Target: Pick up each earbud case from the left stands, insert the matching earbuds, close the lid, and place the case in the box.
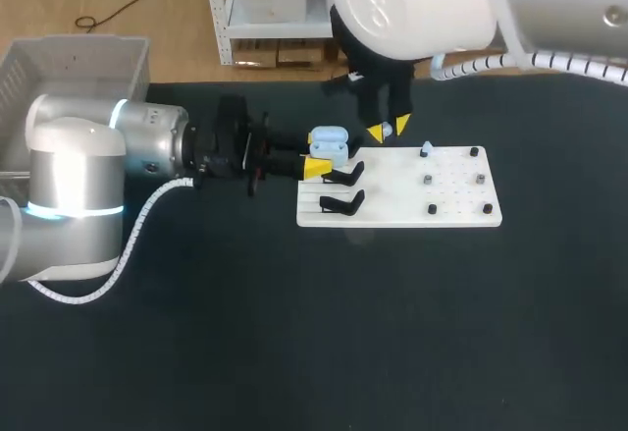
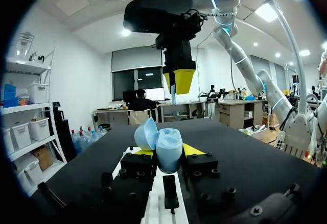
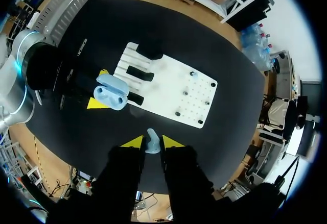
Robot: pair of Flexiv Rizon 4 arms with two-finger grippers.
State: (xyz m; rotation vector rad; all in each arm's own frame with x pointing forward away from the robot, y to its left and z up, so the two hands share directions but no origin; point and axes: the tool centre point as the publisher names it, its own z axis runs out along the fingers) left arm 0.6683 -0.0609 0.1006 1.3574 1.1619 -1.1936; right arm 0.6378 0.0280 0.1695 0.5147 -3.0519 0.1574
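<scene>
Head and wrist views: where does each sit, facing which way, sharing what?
Head view: above, behind, looking down on the table; left arm, right arm show.
Left wrist view: low, level along left gripper holding the open earbud case; right gripper above.
Right wrist view: high, straight down; right gripper holds an earbud.
All show the case.

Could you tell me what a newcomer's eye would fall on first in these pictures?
The open light-blue earbud case stands out, clamped in the left gripper at the left end of the white board. Close by, over the board, hangs the right gripper, pinching a small blue earbud between its yellow tips.
</scene>
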